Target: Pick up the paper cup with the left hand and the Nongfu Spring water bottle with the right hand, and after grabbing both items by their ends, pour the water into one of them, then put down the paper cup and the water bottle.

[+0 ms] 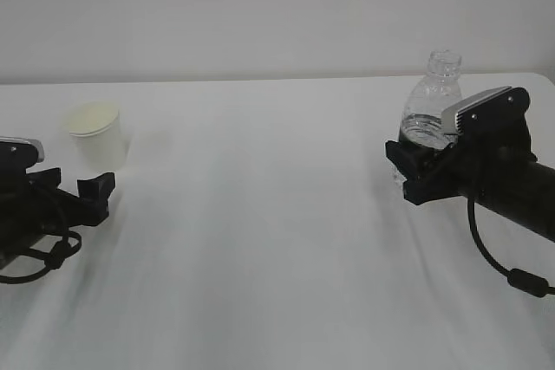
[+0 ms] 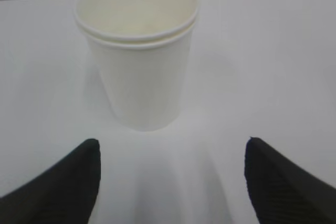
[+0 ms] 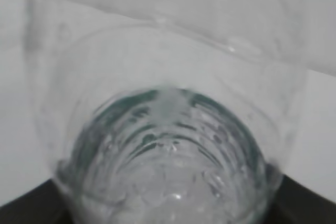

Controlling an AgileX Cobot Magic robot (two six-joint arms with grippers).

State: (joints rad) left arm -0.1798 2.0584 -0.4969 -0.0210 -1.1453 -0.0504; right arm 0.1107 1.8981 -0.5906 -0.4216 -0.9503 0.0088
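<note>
Low over the table, left tool (image 2: 170, 182) gapes before the paper cup (image 2: 137, 51); right tool (image 1: 416, 171) clasps the bottle (image 1: 431, 97).

Exterior view: left arm (image 1: 35, 214) cut off at 9 o'clock, right arm (image 1: 512, 188) cut off at 3 o'clock. Lower half of bottle (image 1: 431, 110) hidden behind right gripper (image 1: 416, 171); label not discernible. Water (image 1: 425, 127) level hard to read. Left wrist view: only two fingertips (image 2: 68, 182) shown, cropped at 6 o'clock. Right wrist view: bottle fills frame, blurred, cropped at 12 and 6 o'clock; fingers reduced to dark slivers at 7 and 5 o'clock.
</note>
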